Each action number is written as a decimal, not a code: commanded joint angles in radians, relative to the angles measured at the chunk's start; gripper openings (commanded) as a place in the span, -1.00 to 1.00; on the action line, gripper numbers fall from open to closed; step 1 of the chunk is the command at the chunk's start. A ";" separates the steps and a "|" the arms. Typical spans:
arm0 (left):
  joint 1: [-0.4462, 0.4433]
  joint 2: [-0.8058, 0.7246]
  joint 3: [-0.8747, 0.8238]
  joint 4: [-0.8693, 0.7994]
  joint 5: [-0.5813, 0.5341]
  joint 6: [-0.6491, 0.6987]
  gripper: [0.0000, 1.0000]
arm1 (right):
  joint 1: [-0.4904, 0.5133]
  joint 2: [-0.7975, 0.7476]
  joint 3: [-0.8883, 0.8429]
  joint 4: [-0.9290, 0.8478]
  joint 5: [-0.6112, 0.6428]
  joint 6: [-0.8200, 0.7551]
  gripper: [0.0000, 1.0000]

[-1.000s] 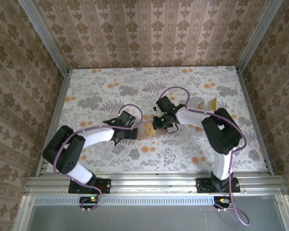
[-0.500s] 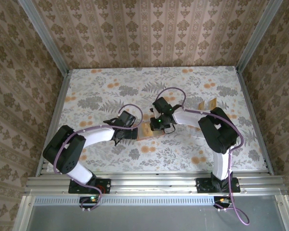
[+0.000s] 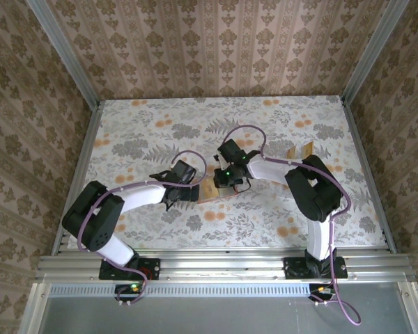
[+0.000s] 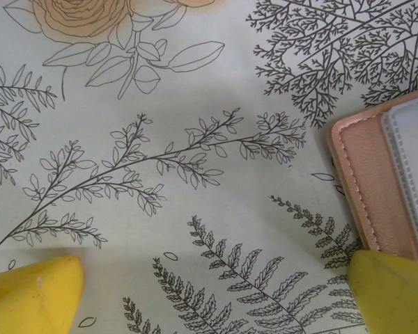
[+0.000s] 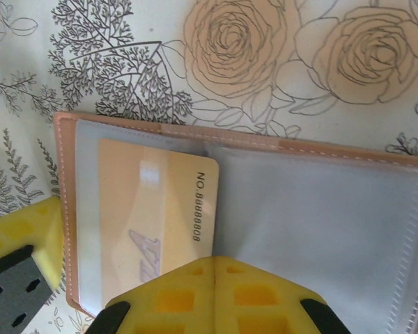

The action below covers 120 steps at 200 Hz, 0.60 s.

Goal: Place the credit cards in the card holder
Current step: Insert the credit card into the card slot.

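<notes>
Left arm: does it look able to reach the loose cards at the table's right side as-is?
Probably not: the credit cards sit far right, beyond the card holder, with the right arm stretched across between them and the left pincer.

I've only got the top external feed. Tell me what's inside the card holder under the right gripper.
Observer: The right wrist view shows the card holder lying open, with one credit card in the left half and its numbered edge at the centre fold.
Operator: Report the other half.
Observer: No card shows through the clear pocket there.
Operator: Give me the left gripper's state.
Observer: The left gripper is open, and one fingertip sits at the card holder's edge.
</notes>
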 commanded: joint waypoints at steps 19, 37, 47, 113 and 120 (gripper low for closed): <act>-0.012 0.032 0.016 -0.010 0.001 0.013 0.98 | 0.018 0.036 0.032 0.012 -0.037 0.028 -0.90; -0.012 0.033 0.017 -0.009 0.001 0.015 0.98 | 0.024 0.041 0.034 0.020 -0.046 0.037 -0.91; -0.012 0.035 0.018 -0.010 0.003 0.016 0.98 | 0.027 0.043 0.037 0.025 -0.051 0.041 -0.91; -0.014 0.036 0.029 -0.019 -0.001 0.019 0.98 | 0.033 0.039 0.044 0.033 -0.090 0.053 -0.91; -0.013 0.031 0.031 -0.022 -0.005 0.019 0.98 | 0.032 0.033 0.041 0.030 -0.084 0.049 -0.91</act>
